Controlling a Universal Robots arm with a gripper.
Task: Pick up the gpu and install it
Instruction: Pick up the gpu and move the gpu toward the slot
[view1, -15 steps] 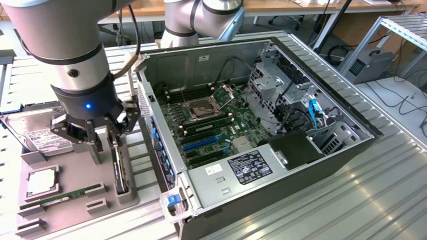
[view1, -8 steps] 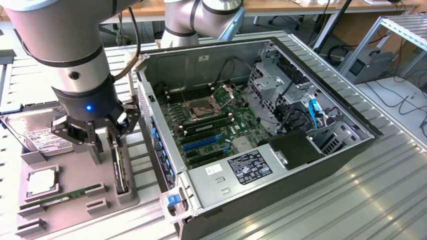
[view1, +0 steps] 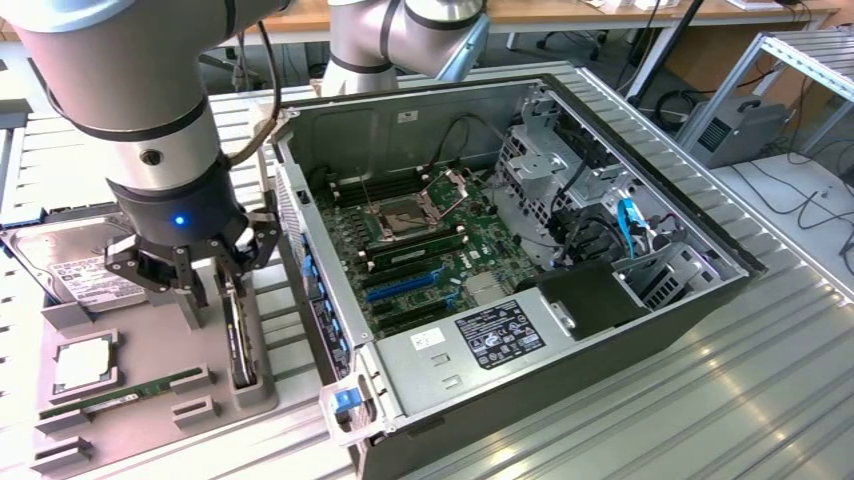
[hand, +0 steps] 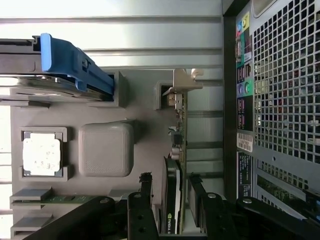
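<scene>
At 9 o'clock of the open PC case (view1: 534, 250), exterior view, in the grey fixture tray (view1: 134, 335): gpu (view1: 242, 345) (hand: 176, 150), standing on edge in its slot; black shroud, green board, silver bracket at one end. Arm upright above it; tool (view1: 220, 298) (hand: 170, 177) pointing down, spread wide astride the card, gripping nothing.

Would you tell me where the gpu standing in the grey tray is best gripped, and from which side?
Grip the gpu across its two flat faces at the shroud end, coming straight down from above. It stands on edge in the tray slot, with its upper edge free. The open gripper has a finger on each side there.
</scene>
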